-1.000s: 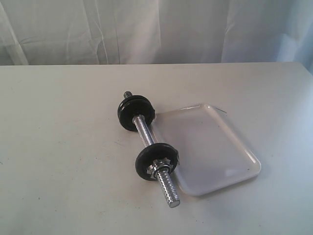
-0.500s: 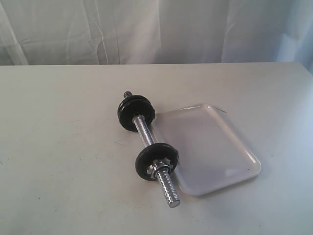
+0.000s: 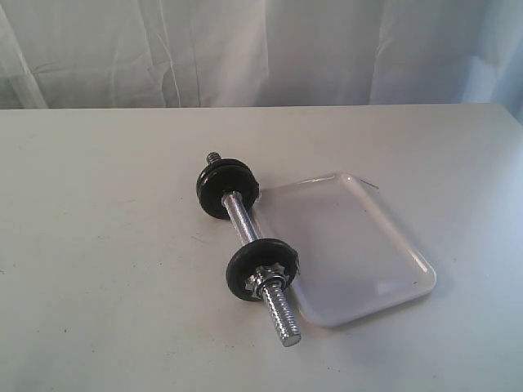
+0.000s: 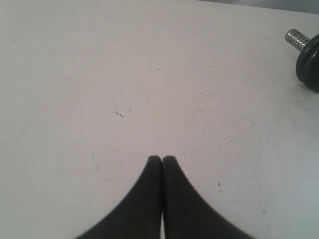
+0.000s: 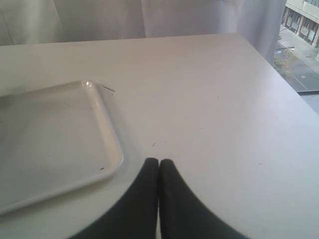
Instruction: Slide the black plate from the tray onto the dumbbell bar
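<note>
The dumbbell bar lies slantwise on the table, its threaded end pointing toward the front. A thick black disc pack sits at its far end, and a black disc with a chrome nut sits nearer. The white tray lies right beside the bar and shows nothing inside; no loose black plate is in view. My left gripper is shut over bare table, with the bar's far threaded tip off to one side. My right gripper is shut just past the tray's corner. Neither arm shows in the exterior view.
A pale curtain hangs behind the table. The table's right edge drops off, with a window view beyond it. A small dark sliver lies by the tray's far corner.
</note>
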